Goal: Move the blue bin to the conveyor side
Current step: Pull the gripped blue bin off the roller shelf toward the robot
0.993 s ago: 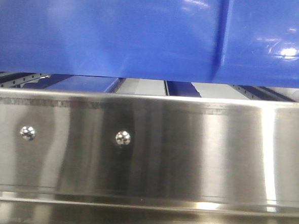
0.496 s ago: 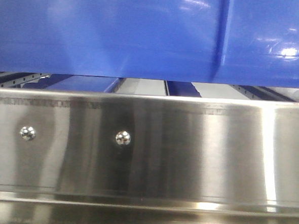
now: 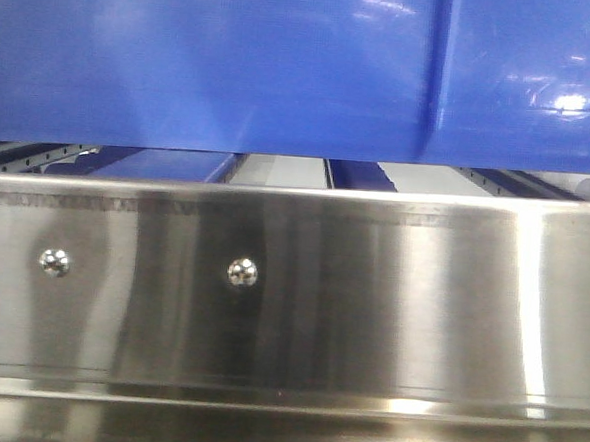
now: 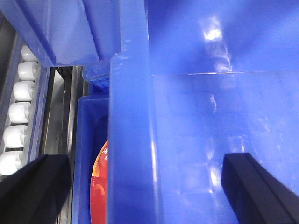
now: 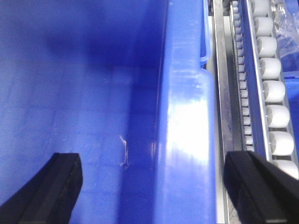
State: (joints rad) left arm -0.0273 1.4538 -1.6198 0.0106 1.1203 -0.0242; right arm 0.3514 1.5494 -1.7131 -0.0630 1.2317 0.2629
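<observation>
The blue bin [image 3: 234, 67] fills the top of the front view, its glossy wall and one vertical rib above a steel panel. In the left wrist view my left gripper [image 4: 145, 191] is open, one finger [image 4: 37, 186] outside the bin's left rim [image 4: 131, 140] and the other inside the bin [image 4: 257, 186]. In the right wrist view my right gripper [image 5: 156, 191] is open too, straddling the right rim [image 5: 187, 140], with one finger inside and one outside. Neither gripper's pads touch the walls. The conveyor is in view beside the bin in both wrist views.
A brushed stainless panel [image 3: 291, 291] with two screws spans the front view below the bin. Tracks of white rollers [image 4: 18, 116] [image 5: 275, 93] and metal rails [image 5: 222, 93] run along both sides of the bin. A second blue container holding a red-orange item [image 4: 98, 182] sits below the left rim.
</observation>
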